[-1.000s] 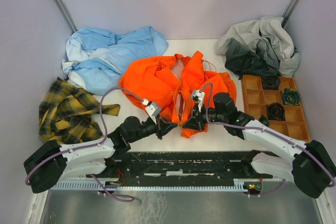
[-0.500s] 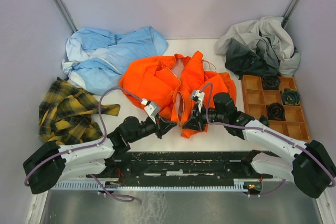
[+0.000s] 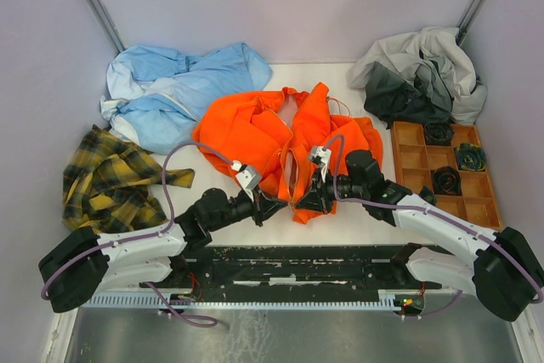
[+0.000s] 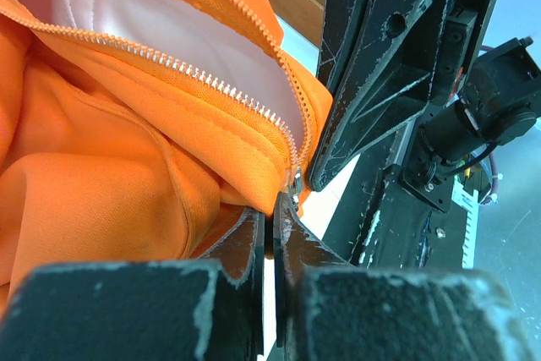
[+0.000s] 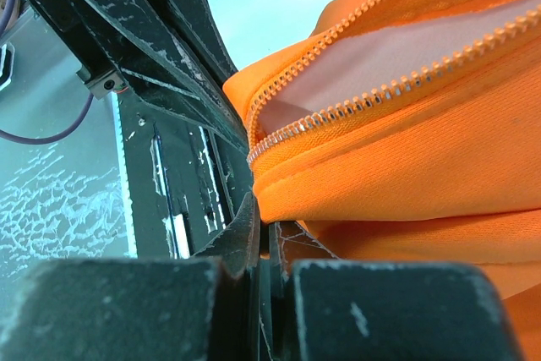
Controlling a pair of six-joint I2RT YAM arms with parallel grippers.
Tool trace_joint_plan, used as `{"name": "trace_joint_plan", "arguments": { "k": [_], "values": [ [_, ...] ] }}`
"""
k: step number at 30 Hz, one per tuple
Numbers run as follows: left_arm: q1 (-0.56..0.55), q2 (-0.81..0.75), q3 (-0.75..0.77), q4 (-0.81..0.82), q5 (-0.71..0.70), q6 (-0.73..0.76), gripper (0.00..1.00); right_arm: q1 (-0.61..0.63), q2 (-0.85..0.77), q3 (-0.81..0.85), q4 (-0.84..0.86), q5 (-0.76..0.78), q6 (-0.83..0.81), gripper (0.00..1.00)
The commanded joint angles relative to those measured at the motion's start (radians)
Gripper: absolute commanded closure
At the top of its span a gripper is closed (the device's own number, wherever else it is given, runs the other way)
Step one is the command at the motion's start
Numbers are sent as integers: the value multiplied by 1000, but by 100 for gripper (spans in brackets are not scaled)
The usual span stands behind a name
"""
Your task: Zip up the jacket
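White tabletop (image 3: 297, 74), jacket (image 3: 255, 138) just left of the tray (image 3: 393, 159): step looks like holding the zipper foot, teeth unjoined.
Top view: left gripper (image 3: 276, 204) and right gripper (image 3: 308, 201) crowd together left of the tray, which hems in the right arm. Left wrist: fingers (image 4: 245, 243) pressed together, seemingly pinching the hem under the zipper (image 4: 211, 78). Right wrist: fingers (image 5: 241, 234) pinch the hem likewise. Next, I judge: mate both zipper ends. Slider unseen.

No writing, label, brand, number or sign could be read on anything in any of the three views
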Motion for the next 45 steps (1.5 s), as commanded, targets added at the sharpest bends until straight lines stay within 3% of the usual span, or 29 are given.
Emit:
{"name": "trace_joint_plan", "arguments": {
  "k": [1,25,35,45],
  "values": [
    [-2,14,26,59,66,54,97,6,-12,24,45,-14,-10,100],
    [-1,18,42,71,41,44,97,11,5,28,53,-43,-9,99],
    [-1,-37,27,59,-32,52,97,17,11,32,44,-50,-16,99],
    [-2,3,29,64,40,46,97,18,-16,23,43,-11,-18,99]
  ]
}}
